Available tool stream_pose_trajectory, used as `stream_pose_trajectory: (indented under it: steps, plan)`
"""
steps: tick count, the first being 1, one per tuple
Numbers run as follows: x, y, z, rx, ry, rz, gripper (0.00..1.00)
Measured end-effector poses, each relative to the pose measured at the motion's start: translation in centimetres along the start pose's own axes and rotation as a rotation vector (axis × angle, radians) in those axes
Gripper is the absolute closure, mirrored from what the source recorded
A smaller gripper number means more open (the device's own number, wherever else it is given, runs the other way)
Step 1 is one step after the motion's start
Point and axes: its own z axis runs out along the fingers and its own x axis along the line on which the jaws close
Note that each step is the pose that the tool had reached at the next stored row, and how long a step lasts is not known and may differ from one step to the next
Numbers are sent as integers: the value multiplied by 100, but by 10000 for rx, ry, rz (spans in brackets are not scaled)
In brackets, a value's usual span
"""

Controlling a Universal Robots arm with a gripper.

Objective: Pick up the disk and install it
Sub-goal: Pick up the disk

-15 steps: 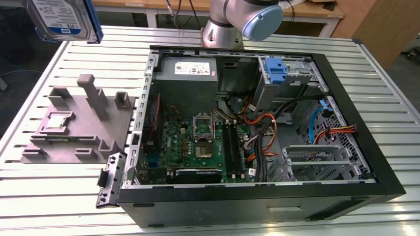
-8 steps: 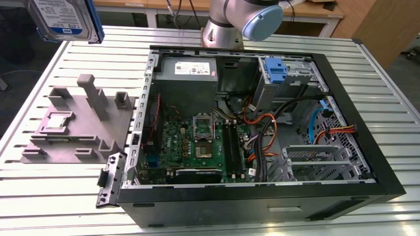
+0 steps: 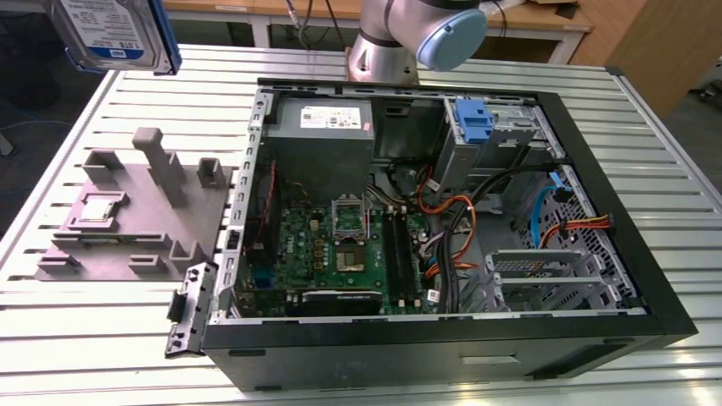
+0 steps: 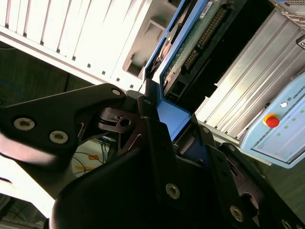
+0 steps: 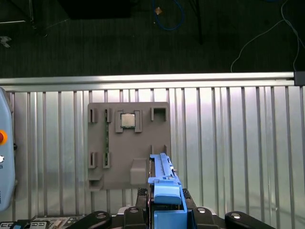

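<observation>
The disk (image 3: 113, 34), a silver drive with a white-and-blue label and a blue frame, hangs high over the slatted table at the exterior view's far left, above the grey fixture. In the first wrist view the disk (image 5: 164, 183) is edge-on between the black fingers of my gripper (image 5: 164, 210), which is shut on its blue frame. The second wrist view has the same grip from the side: the disk (image 4: 190, 47) shows its green circuit board, and the gripper (image 4: 167, 121) clamps the blue frame.
An open computer case (image 3: 665, 279) lies on the table at the exterior view's right, with a metal drive cage (image 3: 553, 279), a blue latch piece (image 3: 474, 118) and a power supply (image 3: 321, 118). The grey fixture (image 3: 135, 211) holds a chip (image 5: 127, 120). The arm's base (image 3: 407, 34) stands behind the case.
</observation>
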Motion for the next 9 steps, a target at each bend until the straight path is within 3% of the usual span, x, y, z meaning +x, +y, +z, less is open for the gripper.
stream_pose_trajectory:
  steps: [9]
  plan:
    - [-1,-28,0,1,0,0,63]
